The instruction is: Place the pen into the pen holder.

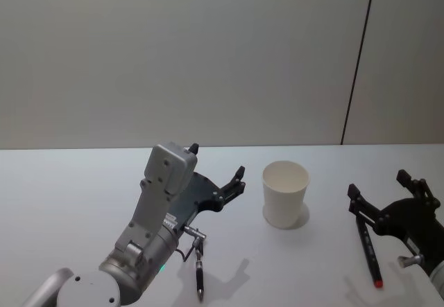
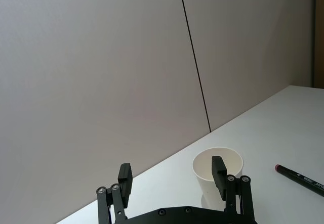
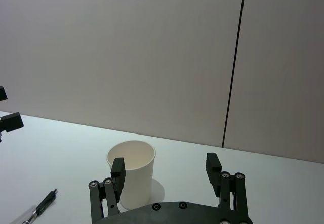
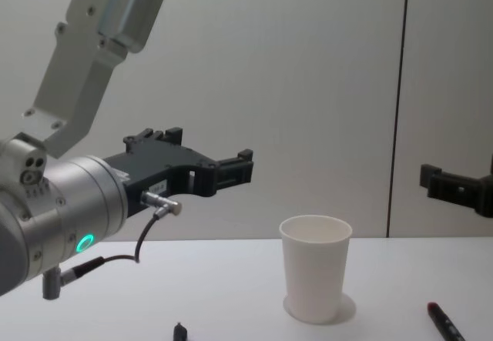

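Head: left end effector (image 1: pixel 217 160) open, left of cup (image 1: pixel 285 195); black pen (image 1: pixel 199 276) on surface (image 1: pixel 69 182) nearer the robot; right end effector (image 1: pixel 377 183) open, right of cup; red-tipped pen (image 1: pixel 369 251) on surface beside it | Left wrist: cup upright, ahead | Right wrist: cup ahead, black pen off to one side | Chest: both end effectors higher than cup's rim

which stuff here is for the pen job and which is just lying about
Job: cup; black pen by the left gripper; red-tipped pen by the right gripper. Both grippers are open and empty.
Lying about: one pen may be spare, cannot tell which; the table just carries them.
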